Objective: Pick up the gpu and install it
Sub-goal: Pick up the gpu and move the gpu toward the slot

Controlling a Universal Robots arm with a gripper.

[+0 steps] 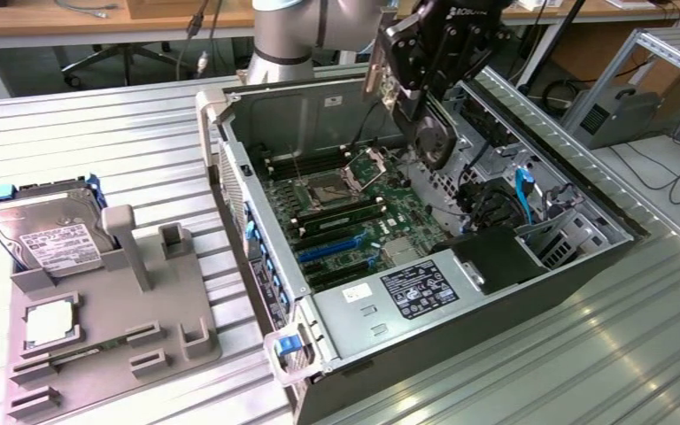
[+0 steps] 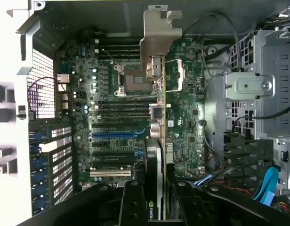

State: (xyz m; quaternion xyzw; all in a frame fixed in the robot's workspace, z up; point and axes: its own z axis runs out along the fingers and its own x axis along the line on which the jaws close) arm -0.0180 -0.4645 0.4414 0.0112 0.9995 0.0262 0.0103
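My gripper (image 1: 417,99) is shut on the gpu (image 1: 437,142), a thin card with a round fan on its black face. It hangs edge-down above the open computer case (image 1: 506,345), over the back part of the motherboard (image 1: 340,208). In the wrist view the gpu (image 2: 157,99) shows edge-on between my two black fingers (image 2: 133,205). Its silver bracket (image 2: 157,35) points toward the case's far wall. The card is clear of the board, to the right of the CPU socket (image 2: 131,77) and offset from the blue expansion slot (image 2: 114,134).
A grey holder tray (image 1: 139,328) at the exterior view's left carries a silver hard drive (image 1: 50,235) and a small square CPU chip (image 1: 50,323). Inside the case are the power supply (image 1: 417,288), a blue cable (image 1: 523,195) and drive cages (image 2: 258,89). Everything rests on a ribbed metal table (image 1: 104,150).
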